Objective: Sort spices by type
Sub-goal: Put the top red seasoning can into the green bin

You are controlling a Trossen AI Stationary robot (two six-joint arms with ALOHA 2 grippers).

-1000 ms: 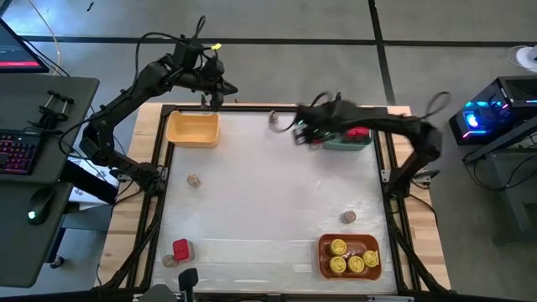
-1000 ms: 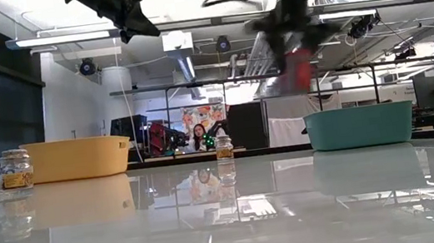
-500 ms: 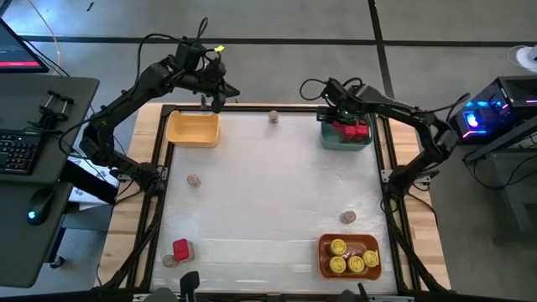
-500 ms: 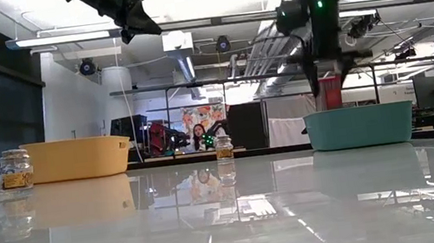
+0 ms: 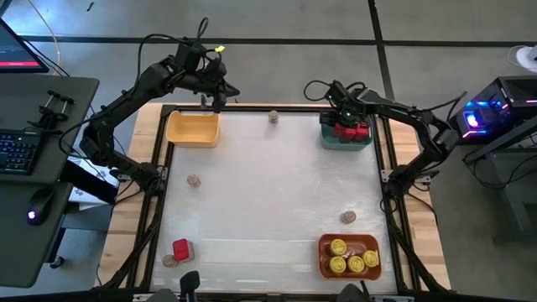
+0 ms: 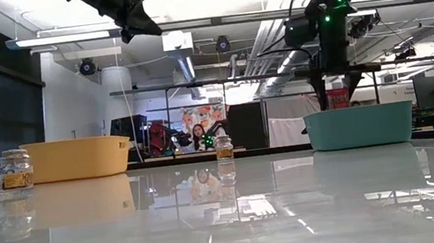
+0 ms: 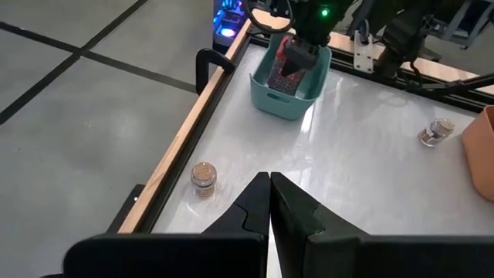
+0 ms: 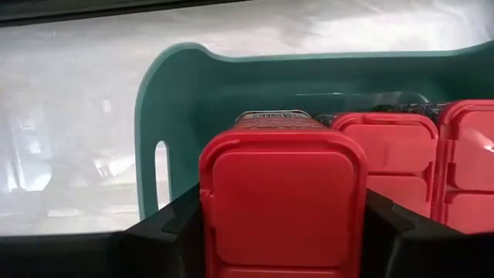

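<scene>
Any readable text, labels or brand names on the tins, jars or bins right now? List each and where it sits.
None can be read.
Red tin in the right gripper, over the teal bin: dark strip on its top edge, print too blurred.
Jar by the yellow bin: label too small.
Jar at the far edge: label too small.
Poster in the room behind: blurred.

Bright overhead light, glare on tabletop (image 6: 229,212)

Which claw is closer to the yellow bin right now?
Left. The left claw hovers shut just past the yellow bin, by its far corner. The right claw is across the table over the teal bin, holding a red tin.
</scene>
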